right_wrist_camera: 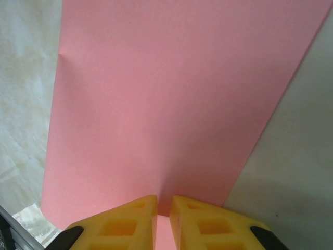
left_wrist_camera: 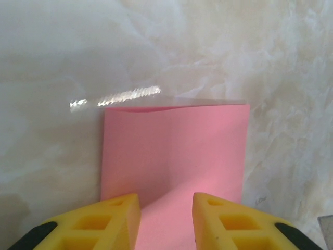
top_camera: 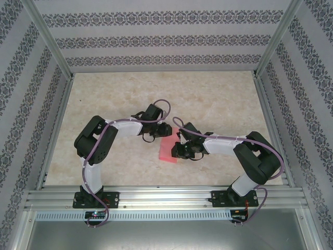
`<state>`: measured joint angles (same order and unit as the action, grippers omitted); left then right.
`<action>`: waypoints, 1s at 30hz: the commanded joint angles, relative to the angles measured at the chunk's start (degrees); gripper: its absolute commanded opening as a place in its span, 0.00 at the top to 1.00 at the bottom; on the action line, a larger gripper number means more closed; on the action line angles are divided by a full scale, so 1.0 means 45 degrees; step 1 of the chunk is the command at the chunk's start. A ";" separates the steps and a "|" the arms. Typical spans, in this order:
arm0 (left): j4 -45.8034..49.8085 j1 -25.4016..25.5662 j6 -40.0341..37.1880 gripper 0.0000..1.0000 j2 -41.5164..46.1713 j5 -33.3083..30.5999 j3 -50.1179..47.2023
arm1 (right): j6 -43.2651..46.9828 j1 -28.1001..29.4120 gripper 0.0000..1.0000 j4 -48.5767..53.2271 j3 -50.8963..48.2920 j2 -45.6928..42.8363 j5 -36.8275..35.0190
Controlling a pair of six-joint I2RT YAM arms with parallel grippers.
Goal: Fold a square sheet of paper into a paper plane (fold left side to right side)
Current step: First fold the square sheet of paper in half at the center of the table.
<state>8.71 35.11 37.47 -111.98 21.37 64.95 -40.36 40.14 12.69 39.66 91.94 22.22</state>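
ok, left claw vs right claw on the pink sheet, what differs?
Left claw: yellow fingers stand well apart, thin salmon-pink paper sheet showing in the wide gap. Right claw: fingers nearly closed, pinching the sheet's edge in a narrow slit. Both have yellow fingers and meet the same sheet.

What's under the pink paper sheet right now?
Marbled table shows beside the square sheet of paper; the patch directly beneath is covered, so nothing else can be confirmed.

Salmon-red sheet of paper (left_wrist_camera: 171,151), faintly creased
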 commanded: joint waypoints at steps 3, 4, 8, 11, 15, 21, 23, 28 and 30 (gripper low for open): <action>-0.0222 -0.0557 -0.0437 0.64 -0.0636 -0.0919 0.0609 | 0.0336 0.0144 0.81 0.1936 -0.0610 0.0780 -0.1207; -0.0230 -0.0557 -0.0429 0.63 -0.0694 -0.0862 0.0676 | 0.0336 0.0143 0.81 0.1932 -0.0609 0.0780 -0.1207; -0.0275 -0.0557 -0.0379 0.62 -0.0961 -0.0695 0.1000 | 0.0336 0.0139 0.81 0.1917 -0.0627 0.0782 -0.1207; -0.0392 -0.0557 -0.0294 0.62 -0.1089 -0.0560 0.1157 | 0.0316 0.0143 0.81 0.1927 -0.0630 0.0780 -0.1237; -0.0492 -0.0557 -0.0232 0.61 -0.1198 -0.0506 0.1356 | 0.0316 0.0161 0.81 0.1897 -0.0629 0.0804 -0.1230; -0.0589 -0.0574 -0.0109 0.60 -0.1365 -0.0337 0.1650 | 0.0297 0.0157 0.81 0.1885 -0.0630 0.0800 -0.1236; -0.0585 -0.0584 -0.0098 0.60 -0.1319 -0.0350 0.1700 | 0.0278 0.0152 0.81 0.1909 -0.0630 0.0789 -0.1234; -0.0513 -0.1023 -0.0235 0.61 -0.0254 -0.0640 0.0940 | 0.0349 0.0135 0.81 0.1953 -0.0669 0.0721 -0.1241; -0.0498 -0.1355 -0.0298 0.61 0.0367 -0.0702 0.0400 | 0.0430 0.0116 0.81 0.2013 -0.0648 0.0730 -0.1207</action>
<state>7.86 32.23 37.47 -115.00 21.85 69.28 -40.29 40.14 11.57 39.66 92.12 21.12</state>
